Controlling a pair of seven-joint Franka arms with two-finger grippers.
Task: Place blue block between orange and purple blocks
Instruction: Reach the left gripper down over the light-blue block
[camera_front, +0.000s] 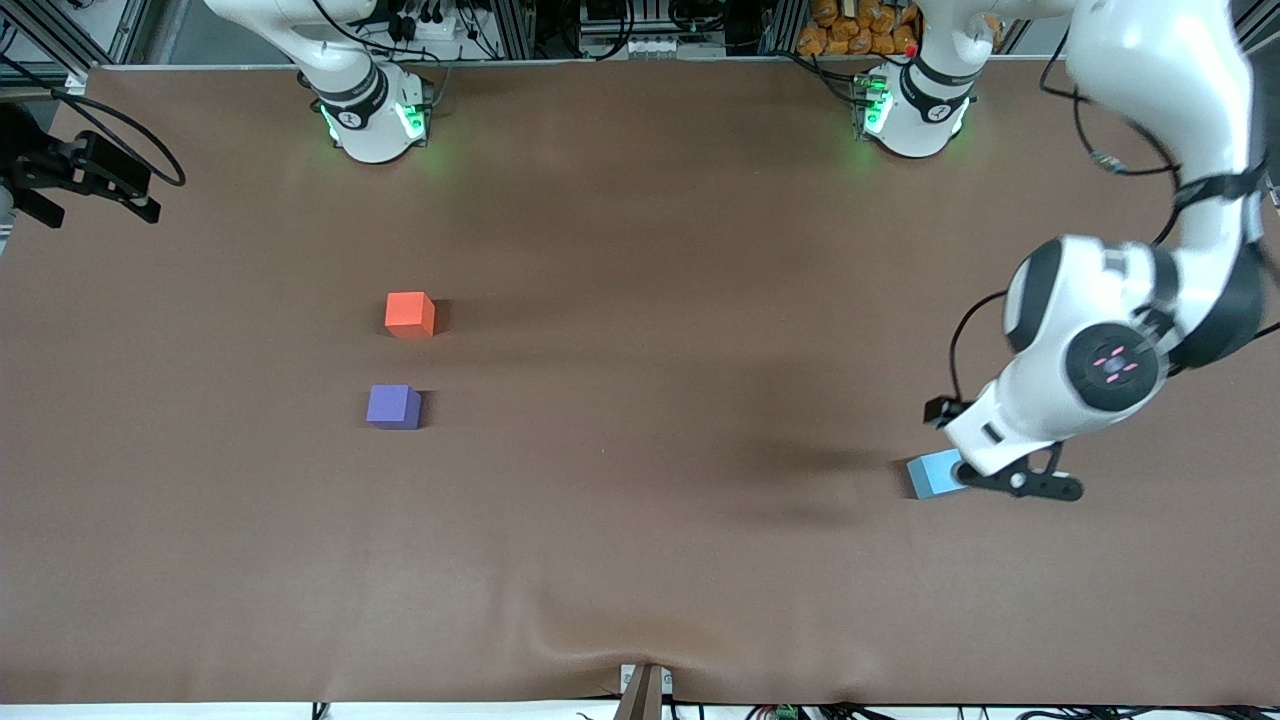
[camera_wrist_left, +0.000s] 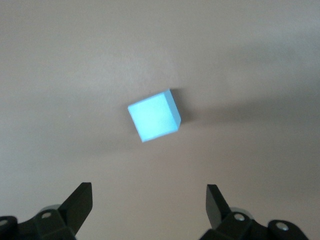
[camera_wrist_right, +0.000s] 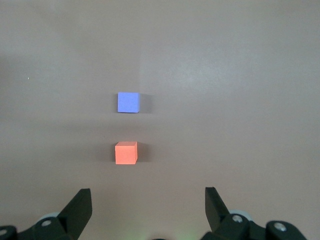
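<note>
The light blue block lies on the brown table toward the left arm's end; it also shows in the left wrist view. My left gripper is open and empty, held well above the block and a little to its side; the block is not between the fingers. The orange block and the purple block lie toward the right arm's end, the purple one nearer the front camera, with a gap between them. My right gripper is open and empty, high over the table, looking down on the orange block and purple block. It is at the left edge of the front view.
My black right gripper with cables sticks in over the table edge at the right arm's end. The brown mat has a wrinkle near its front edge, where a small bracket stands.
</note>
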